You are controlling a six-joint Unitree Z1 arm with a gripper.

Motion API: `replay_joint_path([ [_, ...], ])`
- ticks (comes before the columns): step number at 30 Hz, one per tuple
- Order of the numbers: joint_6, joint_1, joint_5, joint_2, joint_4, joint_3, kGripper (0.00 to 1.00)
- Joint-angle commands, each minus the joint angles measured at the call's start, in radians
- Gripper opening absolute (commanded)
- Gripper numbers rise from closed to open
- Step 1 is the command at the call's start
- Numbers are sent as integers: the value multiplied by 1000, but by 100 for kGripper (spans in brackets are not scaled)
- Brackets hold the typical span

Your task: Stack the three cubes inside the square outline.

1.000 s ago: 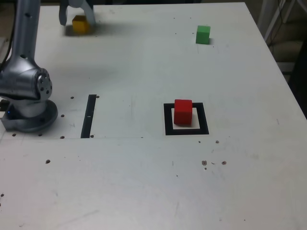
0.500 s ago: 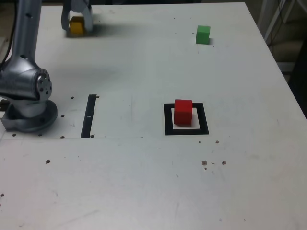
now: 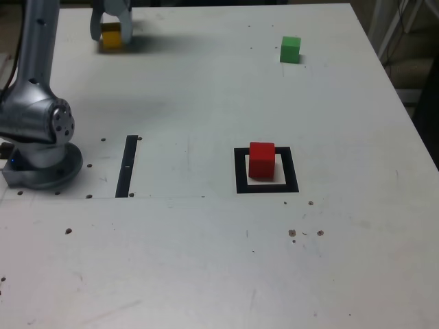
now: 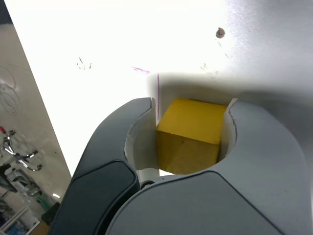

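The yellow cube (image 3: 111, 36) sits at the far corner of the table on the exterior view's left. My gripper (image 3: 111, 29) is down over it, shut on it from both sides. In the wrist view the yellow cube (image 4: 190, 134) fills the gap of the gripper (image 4: 191, 107), and both fingers (image 4: 139, 129) press its side faces. The red cube (image 3: 261, 160) stands upright inside the square outline (image 3: 240, 173) near the middle of the table. The green cube (image 3: 290, 50) rests alone at the far side, on the exterior view's right.
The arm's grey base (image 3: 41, 147) stands at the exterior view's left edge. A narrow black strip (image 3: 127, 166) lies on the table beside it. The table's far edge runs just behind the yellow cube. The table's right edge (image 3: 401, 110) slants past the green cube.
The fingers have closed inward onto the yellow cube. The cube is still almost where it was. The red and green cubes have not moved.
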State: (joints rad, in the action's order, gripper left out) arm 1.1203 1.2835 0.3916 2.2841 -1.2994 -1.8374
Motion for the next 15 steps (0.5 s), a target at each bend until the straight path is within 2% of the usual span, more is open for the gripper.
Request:
replay_joint_path([
  [1,0,-7,-8,-15,-1,9,29],
  [9,-24,-46,-57,-44,8,52,29],
  [15,-62,-119,-105,-105,10,100,29],
])
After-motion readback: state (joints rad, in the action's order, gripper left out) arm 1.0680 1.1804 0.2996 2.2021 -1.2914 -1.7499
